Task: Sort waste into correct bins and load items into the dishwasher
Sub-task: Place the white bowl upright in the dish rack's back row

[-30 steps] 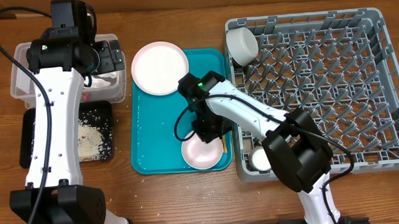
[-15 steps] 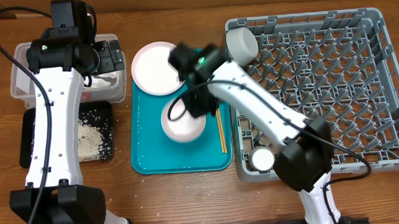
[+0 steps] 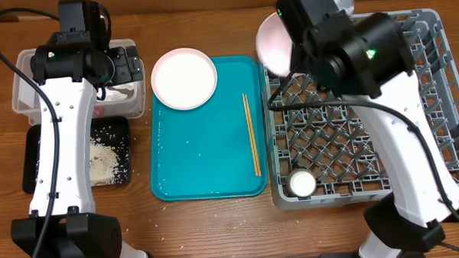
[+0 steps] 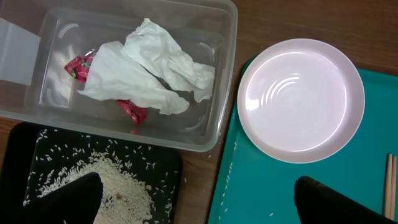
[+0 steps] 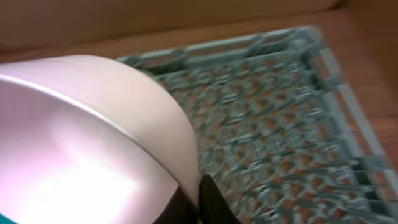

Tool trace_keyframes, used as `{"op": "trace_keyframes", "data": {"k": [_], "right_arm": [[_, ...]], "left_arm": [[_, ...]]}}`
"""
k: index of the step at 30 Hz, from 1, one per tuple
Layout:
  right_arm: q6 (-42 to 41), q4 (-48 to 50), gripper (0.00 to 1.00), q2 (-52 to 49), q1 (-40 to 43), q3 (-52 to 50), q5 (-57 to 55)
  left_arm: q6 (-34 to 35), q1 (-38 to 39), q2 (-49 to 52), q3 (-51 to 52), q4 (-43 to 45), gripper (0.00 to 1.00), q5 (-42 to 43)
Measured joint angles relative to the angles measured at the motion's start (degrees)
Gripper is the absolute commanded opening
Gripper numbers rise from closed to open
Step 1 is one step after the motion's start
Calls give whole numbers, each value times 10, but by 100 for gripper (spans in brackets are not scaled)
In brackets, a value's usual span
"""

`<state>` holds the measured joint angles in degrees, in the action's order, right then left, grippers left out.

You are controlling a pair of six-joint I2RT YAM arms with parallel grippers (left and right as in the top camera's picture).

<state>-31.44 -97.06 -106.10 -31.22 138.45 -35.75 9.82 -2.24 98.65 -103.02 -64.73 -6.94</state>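
Pink bowl (image 3: 271, 39) is in the air, tilted on edge, over the upper-left corner of the grey dish rack (image 3: 435, 99). Right hand (image 5: 198, 198) clamped on its rim, one dark finger showing outside the wall in the wrist view. Step in hand, as I read it: seat the bowl in the rack. To do it well, carry it in past the rack wall, lower it on edge between peg rows, and let go only once it leans on a peg. A drop from up there could bounce it out. Rack holds a small white cup (image 3: 301, 183) in its lower-left corner; what lies under the arm is hidden. Teal tray (image 3: 208, 160): pink plate (image 3: 183, 77) on its upper-left corner, chopsticks (image 3: 251, 134) along the right side. Left hand (image 4: 199, 186) hangs spread wide over the clear tub (image 4: 224, 81), holding nothing. Tub holds the crumpled napkin (image 4: 155, 74) and red scraps (image 4: 78, 67). Black tray (image 4: 18, 155) just below it holds rice (image 4: 118, 186).
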Motion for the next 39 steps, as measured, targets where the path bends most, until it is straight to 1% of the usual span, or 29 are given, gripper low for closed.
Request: {"op": "trace_keyframes", "data": {"k": [3,5,9,13,18,20,23,29,39], "right_arm": [[-27,0,4,1,-1,-55,-96],[-50,0,4,-5,0,-122,-153],[-93,10,4,-22,0,-235,-202],[-117,49,4,-33,0,-309,-242],[-118,100,4,-62,-1,-328,-288],[-106,127,4,-80,-2,-328,-299],[-89,141,4,-106,-3,-328,-312],[-76,140,4,-152,-4,-330,-327],[-95,136,4,-155,-4,-331,-303]], "left_arm": [[0,0,0,0,0,100,0],[0,0,0,0,0,100,0],[0,0,0,0,0,100,0],[0,0,0,0,0,100,0],[0,0,0,0,0,100,0],[0,0,0,0,0,100,0],[0,0,0,0,0,100,0],[0,0,0,0,0,100,0],[0,0,0,0,0,100,0]]}}
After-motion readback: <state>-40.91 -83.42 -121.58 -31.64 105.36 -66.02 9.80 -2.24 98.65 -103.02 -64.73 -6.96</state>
